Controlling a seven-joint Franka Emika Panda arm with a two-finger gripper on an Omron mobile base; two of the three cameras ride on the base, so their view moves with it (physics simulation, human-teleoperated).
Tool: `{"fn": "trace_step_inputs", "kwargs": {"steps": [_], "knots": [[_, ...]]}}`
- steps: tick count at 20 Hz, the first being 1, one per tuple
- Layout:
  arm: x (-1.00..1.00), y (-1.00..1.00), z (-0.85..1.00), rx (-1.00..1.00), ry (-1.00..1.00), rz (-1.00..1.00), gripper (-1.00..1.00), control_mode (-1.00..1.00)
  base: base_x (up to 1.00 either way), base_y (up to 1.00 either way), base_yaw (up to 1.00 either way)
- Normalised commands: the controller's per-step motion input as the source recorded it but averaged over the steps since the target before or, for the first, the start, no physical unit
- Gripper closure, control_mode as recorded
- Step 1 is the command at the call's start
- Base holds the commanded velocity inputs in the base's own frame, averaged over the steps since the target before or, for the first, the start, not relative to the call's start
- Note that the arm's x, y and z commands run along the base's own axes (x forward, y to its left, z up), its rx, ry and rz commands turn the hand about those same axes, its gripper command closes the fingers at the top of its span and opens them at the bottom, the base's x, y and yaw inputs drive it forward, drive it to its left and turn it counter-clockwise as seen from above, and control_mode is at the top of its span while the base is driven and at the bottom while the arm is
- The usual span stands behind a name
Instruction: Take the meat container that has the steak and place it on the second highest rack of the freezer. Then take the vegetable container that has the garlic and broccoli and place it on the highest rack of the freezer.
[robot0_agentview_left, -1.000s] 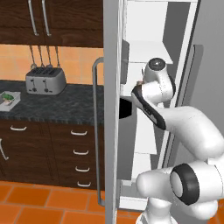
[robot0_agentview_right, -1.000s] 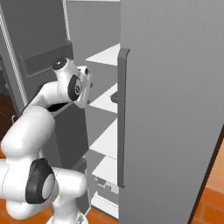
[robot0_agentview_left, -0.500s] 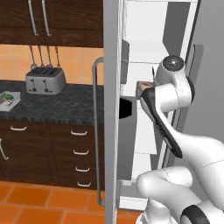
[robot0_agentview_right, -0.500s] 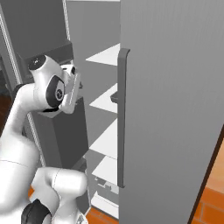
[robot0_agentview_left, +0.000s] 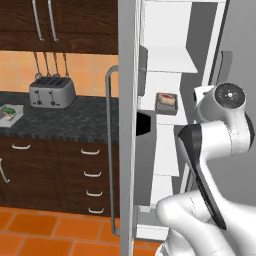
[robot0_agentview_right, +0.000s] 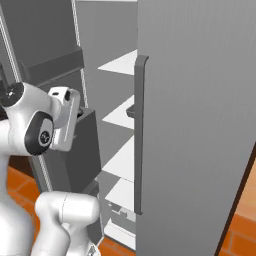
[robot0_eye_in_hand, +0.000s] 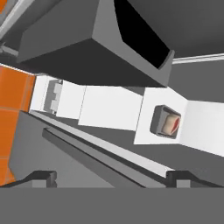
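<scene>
The meat container (robot0_agentview_left: 166, 101), a small grey tray holding the red steak (robot0_agentview_left: 167, 98), rests on the second highest rack (robot0_agentview_left: 150, 106) inside the open freezer (robot0_agentview_left: 165, 150). The highest rack (robot0_agentview_left: 170, 65) above it is bare. In the hand view the meat container (robot0_eye_in_hand: 166, 121) lies on its white shelf, well away from my gripper (robot0_eye_in_hand: 111, 178), which is open and holds nothing. The hand (robot0_agentview_right: 66, 125) hangs outside the freezer, in front of the shelves. The vegetable container (robot0_agentview_left: 10, 114) with green broccoli (robot0_agentview_left: 7, 110) sits on the dark counter at far left; I cannot make out the garlic.
The freezer's left door (robot0_agentview_left: 127, 125) with its bar handle (robot0_agentview_left: 109, 150) stands open between the shelves and the counter. The right door (robot0_agentview_right: 195, 125) is closed. A toaster (robot0_agentview_left: 51, 92) stands on the counter (robot0_agentview_left: 75, 120), with dark drawers below.
The hand has drawn back from the freezer shelf, leaving the meat container on it. The jaws have opened.
</scene>
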Motion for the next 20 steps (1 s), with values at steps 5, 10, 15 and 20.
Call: {"fn": "trace_step_inputs", "kwargs": {"steps": [5,10,15,20], "knots": [[-0.81,0.00,-0.20,0.00,0.00,0.00,-1.00,-1.00,0.00,0.00,0.00],[-0.24,0.00,-0.34,0.00,0.04,0.00,-1.00,-1.00,0.00,0.00,0.00],[-0.03,-0.05,-0.08,0.00,-0.01,0.00,-1.00,1.00,-0.42,-0.10,0.08],[0.00,0.00,0.00,0.00,0.00,0.00,-1.00,1.00,-0.69,0.02,0.35]]}}
